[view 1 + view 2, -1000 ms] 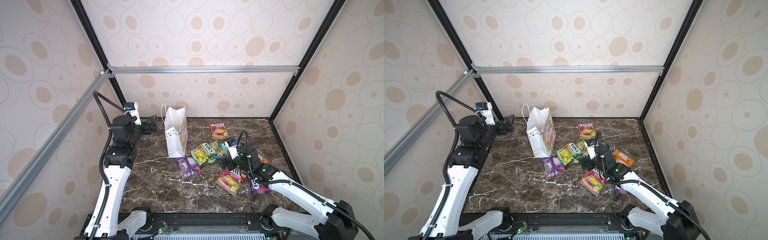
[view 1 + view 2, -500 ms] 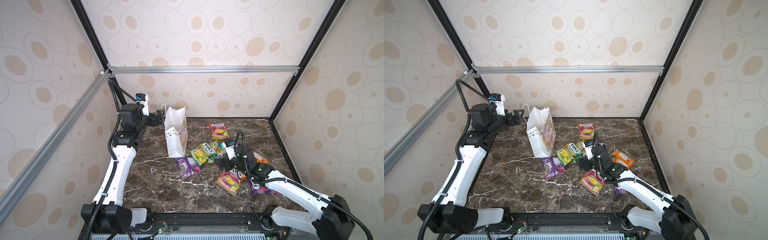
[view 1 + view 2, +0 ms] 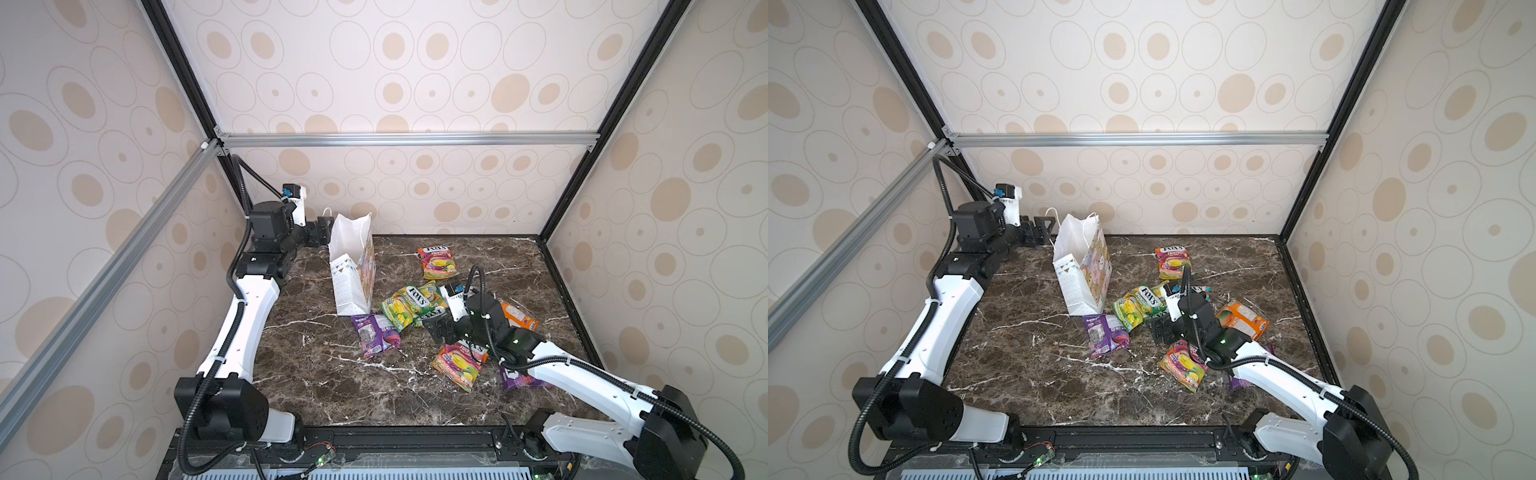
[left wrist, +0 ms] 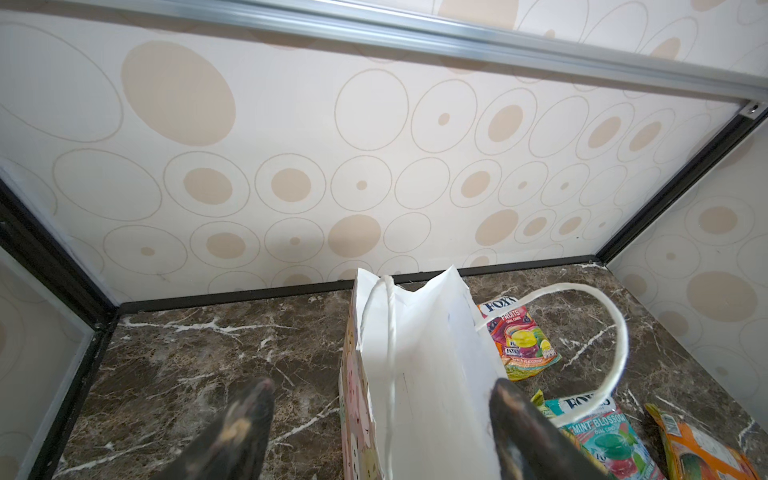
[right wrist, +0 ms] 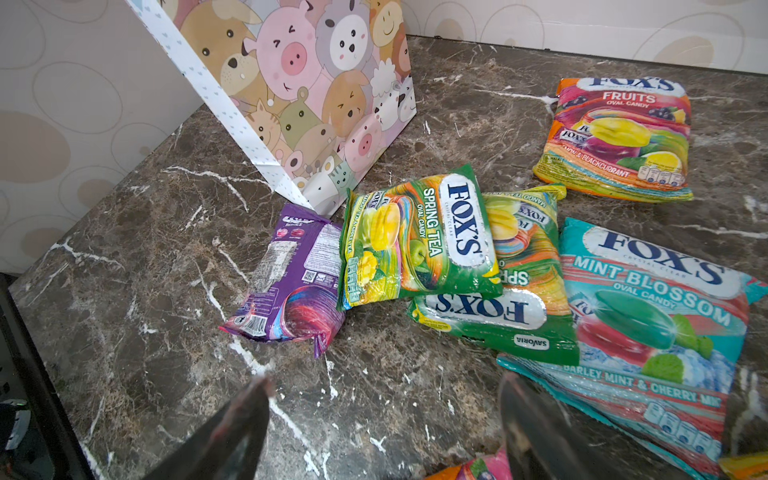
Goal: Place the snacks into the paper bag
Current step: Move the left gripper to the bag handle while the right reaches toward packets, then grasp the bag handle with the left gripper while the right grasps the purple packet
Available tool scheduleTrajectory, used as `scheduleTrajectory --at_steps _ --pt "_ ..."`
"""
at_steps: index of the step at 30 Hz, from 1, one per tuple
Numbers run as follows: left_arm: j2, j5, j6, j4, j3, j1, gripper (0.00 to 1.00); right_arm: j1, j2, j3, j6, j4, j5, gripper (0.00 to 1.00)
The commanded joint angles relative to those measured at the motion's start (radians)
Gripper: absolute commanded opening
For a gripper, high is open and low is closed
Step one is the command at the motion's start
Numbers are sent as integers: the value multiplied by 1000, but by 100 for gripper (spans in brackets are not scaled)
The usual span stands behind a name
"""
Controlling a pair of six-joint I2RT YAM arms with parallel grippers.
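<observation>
Shows a dark marble table [image 3: 316, 374] across the lower middle of both top views. Has the white paper bag [image 3: 351, 266] upright left of centre, mouth open. Keeps every visible one of the snacks outside it, flat on the marble to its right: Mint Blossom pouch [image 5: 648, 316], Fruits pouch [image 5: 619, 133], Spring Tea pouch [image 5: 415, 241], and purple pouch [image 5: 291, 278] just beside the bag's lower corner. Puts the left gripper [image 4: 382, 399] at the bag's rim, fingers spread, clamping nothing. Hangs the right gripper [image 5: 384, 386] low by the pouches, released and empty.
</observation>
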Motion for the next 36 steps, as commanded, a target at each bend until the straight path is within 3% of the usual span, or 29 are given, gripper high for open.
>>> scheduleTrajectory --at_steps 1,5,10,14,17,24,31,36 --pt "19 8 29 -4 37 -1 79 9 7 17 15 -11 -4 86" --pt "19 3 24 19 2 -1 77 16 -7 -1 31 9 -16 85" --pt "17 32 17 42 -18 -2 68 17 -26 -14 38 -3 7 85" --pt "20 108 5 81 -48 -1 53 17 -32 -22 50 -12 10 84" --pt "29 95 3 73 -42 0 45 17 -20 -10 68 -39 -17 84" --pt "25 67 10 61 -39 2 14 51 37 -32 159 9 -104 86" --pt "8 60 21 63 -51 3 2 103 80 -66 212 29 -113 86" --pt "-7 47 31 61 -60 8 2 106 150 -102 236 110 -145 86"
